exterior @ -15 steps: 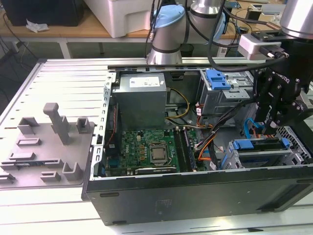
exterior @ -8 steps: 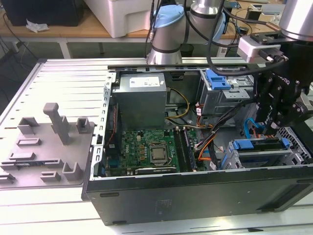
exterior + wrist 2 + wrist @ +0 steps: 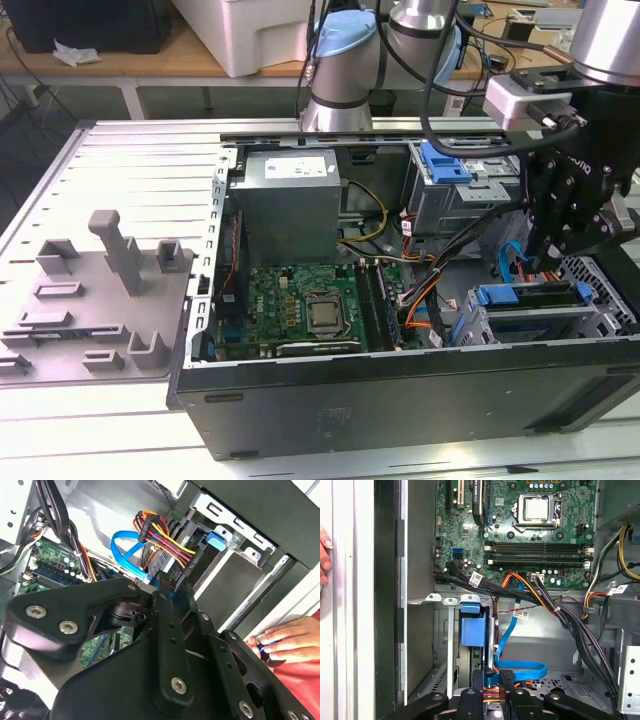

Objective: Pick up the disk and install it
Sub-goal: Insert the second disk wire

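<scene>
**While the gripper hovers at the drive cage, the disk already sits in it**

Since the disk (image 3: 530, 297) lies in the drive cage (image 3: 480, 335) with its blue carrier edge showing, I judge the pick-up done and the install well advanced. In the exterior view the cage is at about 4 o'clock in the open computer case (image 3: 400, 400).

- Disk: level in the cage, silver body below the blue edge. I cannot confirm that it is fully seated.
- Gripper (image 3: 548, 258): just above the disk, at its 12 o'clock, and pointing down at it. In the first wrist view the gripper (image 3: 492, 677) is beside a blue data cable (image 3: 520, 670) and a bundle of coloured power wires. In the second wrist view the gripper (image 3: 165, 587) is near the same wires (image 3: 160, 530). It is mostly closed, but I cannot tell whether it is gripping anything. No disk shows in its grasp.
- Cabling: the pictures do not show whether the data cable or the power wires are plugged into the disk.
- Surroundings in the exterior view: motherboard (image 3: 300, 310) at 7 o'clock in the case, power supply (image 3: 290, 200) at 11 o'clock, grey fixture plate (image 3: 90, 300) outside the case at 9 o'clock.
- A person's hand (image 3: 287, 635) rests by the case edge.
</scene>
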`<state>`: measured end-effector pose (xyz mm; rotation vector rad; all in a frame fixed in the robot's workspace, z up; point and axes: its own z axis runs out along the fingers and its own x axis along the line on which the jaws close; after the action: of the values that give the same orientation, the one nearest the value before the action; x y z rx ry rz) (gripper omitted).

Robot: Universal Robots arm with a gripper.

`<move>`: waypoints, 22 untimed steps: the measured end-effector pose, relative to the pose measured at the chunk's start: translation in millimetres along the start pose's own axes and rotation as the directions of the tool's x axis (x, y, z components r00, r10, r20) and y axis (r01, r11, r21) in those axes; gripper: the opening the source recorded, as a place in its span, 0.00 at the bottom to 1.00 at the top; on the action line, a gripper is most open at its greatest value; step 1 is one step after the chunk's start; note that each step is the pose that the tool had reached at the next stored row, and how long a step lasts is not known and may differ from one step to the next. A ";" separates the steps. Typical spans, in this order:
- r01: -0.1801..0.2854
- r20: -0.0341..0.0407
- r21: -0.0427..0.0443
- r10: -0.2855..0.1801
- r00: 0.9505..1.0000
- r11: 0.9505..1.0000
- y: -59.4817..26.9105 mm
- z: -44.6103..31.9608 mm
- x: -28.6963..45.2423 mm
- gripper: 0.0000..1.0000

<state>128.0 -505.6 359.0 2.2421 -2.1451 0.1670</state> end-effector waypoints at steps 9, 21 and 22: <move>-0.057 -0.002 -0.005 0.057 0.998 0.998 0.8 1.1 -0.1 0.27; -0.074 0.031 -0.002 0.074 0.997 0.997 3.3 3.2 1.9 0.27; -0.074 0.032 -0.002 0.074 0.997 0.997 3.3 3.4 3.2 0.27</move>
<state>125.0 -509.3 355.8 2.1812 -2.2454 0.1331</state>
